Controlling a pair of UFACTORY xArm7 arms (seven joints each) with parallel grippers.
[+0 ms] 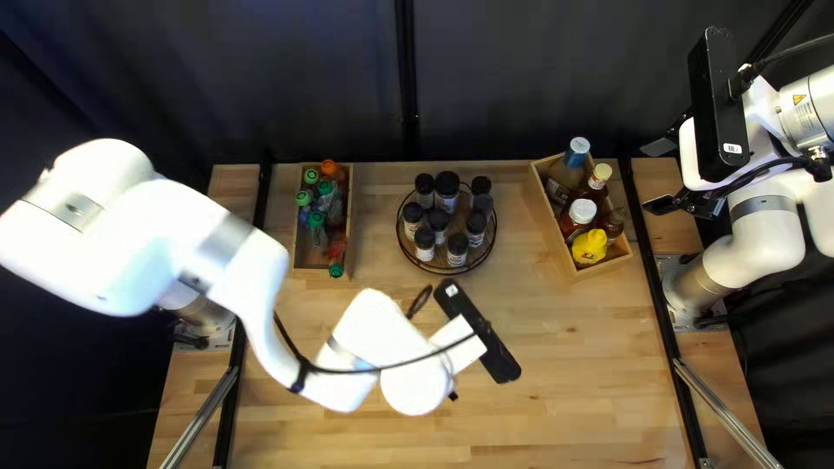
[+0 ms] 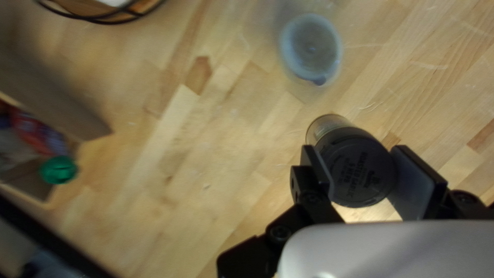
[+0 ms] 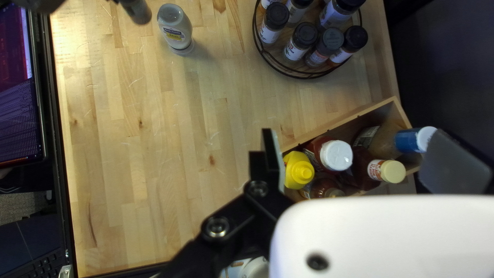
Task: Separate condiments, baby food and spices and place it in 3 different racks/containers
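Spice jar [image 2: 362, 172] clamped in left gripper [image 2: 356, 154], right gripper [image 3: 356, 149] spread; clear rim of wire rack [image 3: 303, 77], lower upright.

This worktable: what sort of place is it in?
Probably a robotics lab or test cell: two robot arms at a wooden table, a dark curtain behind it, and a lit screen by its edge.

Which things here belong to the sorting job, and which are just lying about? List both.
Job:
- jar in the left gripper
- spice jars and round rack
- baby food pouches and their box
- sauce bottles and their box
- pale bottle

Just about:
- screen
- keyboard
- dark curtain
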